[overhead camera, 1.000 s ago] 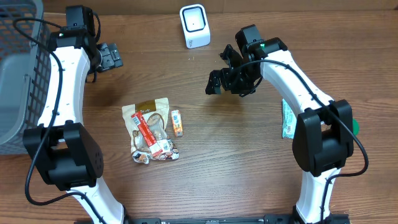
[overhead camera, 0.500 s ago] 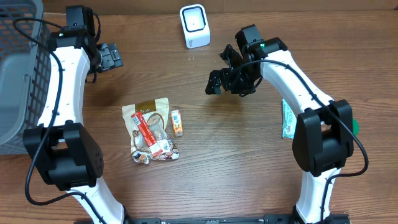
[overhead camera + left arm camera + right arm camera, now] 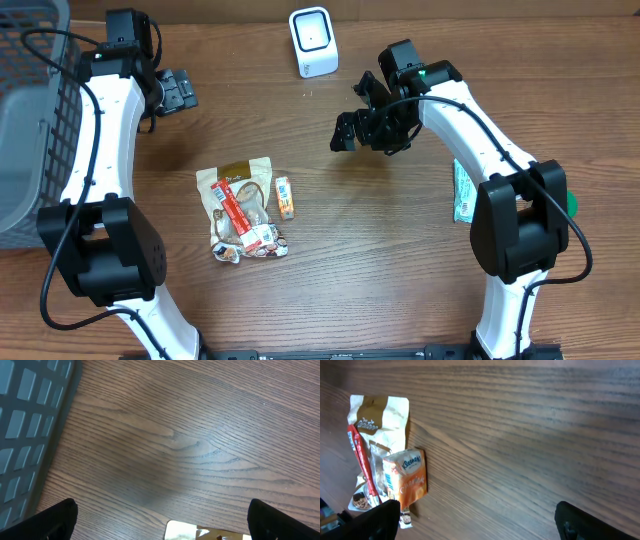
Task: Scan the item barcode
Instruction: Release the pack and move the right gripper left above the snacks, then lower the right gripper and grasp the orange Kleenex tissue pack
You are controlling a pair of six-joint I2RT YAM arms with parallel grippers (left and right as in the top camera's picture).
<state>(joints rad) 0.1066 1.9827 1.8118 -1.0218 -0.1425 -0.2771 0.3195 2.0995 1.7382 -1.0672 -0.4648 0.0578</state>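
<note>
2 grippers spread wide
The left gripper and right gripper hold nothing. A small orange tissue pack lies just beside a brown and white snack pouch.

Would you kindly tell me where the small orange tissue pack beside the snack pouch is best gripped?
Probably from above, closing on the two long sides of the small orange tissue pack: it stands on a long narrow edge and is thin from side to side, though one long side sits close beside the brown-and-white snack pouch, leaving little room.
</note>
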